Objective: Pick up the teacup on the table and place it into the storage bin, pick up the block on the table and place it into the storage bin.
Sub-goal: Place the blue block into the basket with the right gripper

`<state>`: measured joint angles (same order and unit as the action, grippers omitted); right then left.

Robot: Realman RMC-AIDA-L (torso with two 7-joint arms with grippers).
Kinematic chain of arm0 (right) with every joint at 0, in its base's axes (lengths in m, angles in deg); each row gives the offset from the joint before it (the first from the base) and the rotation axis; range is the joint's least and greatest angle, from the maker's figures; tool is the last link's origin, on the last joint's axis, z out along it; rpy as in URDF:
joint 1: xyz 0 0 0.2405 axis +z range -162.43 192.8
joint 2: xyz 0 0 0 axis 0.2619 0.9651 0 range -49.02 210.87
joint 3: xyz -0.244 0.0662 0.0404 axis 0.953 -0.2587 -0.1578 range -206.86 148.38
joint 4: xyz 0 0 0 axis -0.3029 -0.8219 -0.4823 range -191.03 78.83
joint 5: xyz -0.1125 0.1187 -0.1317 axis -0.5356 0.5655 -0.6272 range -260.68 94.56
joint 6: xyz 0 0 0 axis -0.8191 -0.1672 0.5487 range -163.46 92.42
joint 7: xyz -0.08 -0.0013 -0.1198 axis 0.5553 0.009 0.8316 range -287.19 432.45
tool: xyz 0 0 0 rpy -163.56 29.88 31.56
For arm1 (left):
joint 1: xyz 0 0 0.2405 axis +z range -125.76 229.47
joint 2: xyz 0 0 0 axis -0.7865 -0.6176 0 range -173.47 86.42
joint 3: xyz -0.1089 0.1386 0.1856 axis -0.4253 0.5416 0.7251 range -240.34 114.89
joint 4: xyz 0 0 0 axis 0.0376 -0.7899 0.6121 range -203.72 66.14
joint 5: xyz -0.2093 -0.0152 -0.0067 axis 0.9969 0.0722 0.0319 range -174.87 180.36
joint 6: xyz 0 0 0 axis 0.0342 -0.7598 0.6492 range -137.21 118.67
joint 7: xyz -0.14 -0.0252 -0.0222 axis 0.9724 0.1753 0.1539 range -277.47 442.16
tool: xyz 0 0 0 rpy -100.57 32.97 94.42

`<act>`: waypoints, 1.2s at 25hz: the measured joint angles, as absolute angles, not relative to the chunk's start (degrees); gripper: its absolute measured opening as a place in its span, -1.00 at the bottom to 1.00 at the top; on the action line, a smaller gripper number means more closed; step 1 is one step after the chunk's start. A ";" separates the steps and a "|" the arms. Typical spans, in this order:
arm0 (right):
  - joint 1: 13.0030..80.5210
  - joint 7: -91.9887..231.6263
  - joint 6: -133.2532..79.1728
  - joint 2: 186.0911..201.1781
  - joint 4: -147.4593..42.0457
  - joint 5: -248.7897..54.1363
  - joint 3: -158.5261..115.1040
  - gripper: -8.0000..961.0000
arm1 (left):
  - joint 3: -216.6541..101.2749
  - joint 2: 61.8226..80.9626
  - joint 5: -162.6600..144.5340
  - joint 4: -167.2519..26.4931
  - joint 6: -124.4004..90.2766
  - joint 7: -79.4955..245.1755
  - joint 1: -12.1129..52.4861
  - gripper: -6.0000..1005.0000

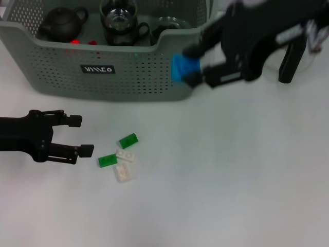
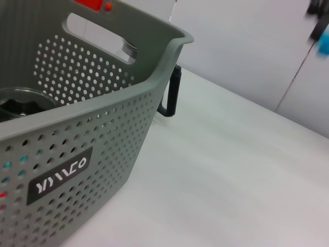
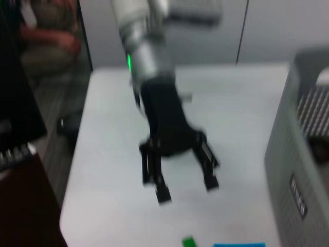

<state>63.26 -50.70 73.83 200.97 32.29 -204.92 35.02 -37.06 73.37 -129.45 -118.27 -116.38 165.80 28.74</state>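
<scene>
- Now the right end effector (image 1: 191,66) is clamped on a blue block (image 1: 180,68), held just at the front right corner of the storage bin (image 1: 103,72), above the counter (image 1: 231,164).
- Inside the bin sit a dark teapot (image 1: 62,23) and a glass teacup (image 1: 119,21).
- Left end effector (image 1: 77,135) hovers low with fingers spread wide and nothing between them, near green and white blocks (image 1: 121,156).
</scene>
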 joint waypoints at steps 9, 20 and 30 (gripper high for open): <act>74.94 -55.91 53.91 201.14 20.74 -209.25 29.44 -0.13 | -37.06 73.30 -129.39 -118.27 -116.48 166.00 27.70 0.74; 89.33 -52.88 26.25 201.15 -13.60 -218.37 35.12 -0.05 | -37.01 73.15 -129.33 -118.27 -116.86 166.70 26.94 0.73; 81.84 -51.22 26.57 201.25 -5.49 -212.10 39.75 0.67 | -37.07 73.10 -129.44 -118.27 -116.86 166.55 27.24 0.73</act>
<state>81.84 -51.22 26.57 201.25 -5.49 -212.10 39.75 -37.07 73.10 -129.44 -118.27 -116.86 166.55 27.24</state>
